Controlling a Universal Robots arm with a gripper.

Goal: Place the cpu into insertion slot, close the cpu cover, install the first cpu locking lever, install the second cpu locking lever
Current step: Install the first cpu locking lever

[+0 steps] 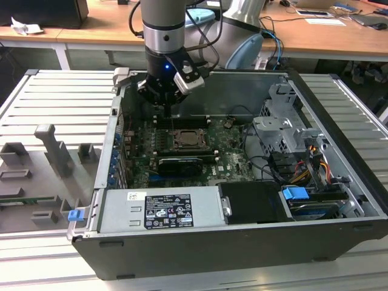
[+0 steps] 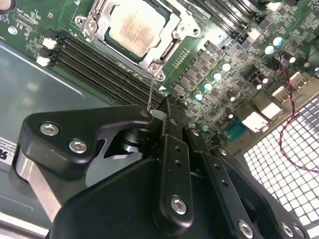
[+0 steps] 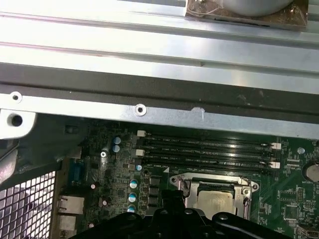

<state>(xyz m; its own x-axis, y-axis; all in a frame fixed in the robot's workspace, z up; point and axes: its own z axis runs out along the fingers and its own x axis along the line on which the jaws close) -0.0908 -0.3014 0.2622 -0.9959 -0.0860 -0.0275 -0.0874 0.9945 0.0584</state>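
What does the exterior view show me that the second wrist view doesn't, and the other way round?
Exterior view: the whole open computer case, its grey power supply, a blue tab, the arm's silver column and wooden desks behind.
Second wrist view: the bright perforated panel, silver-topped capacitors, the screws on the gripper, and a close look at a thin metal rod standing between a corner of the cpu cover and the gripper.
Shared: the gripper over the green motherboard, the cpu framed by its cover, and the black memory slots.
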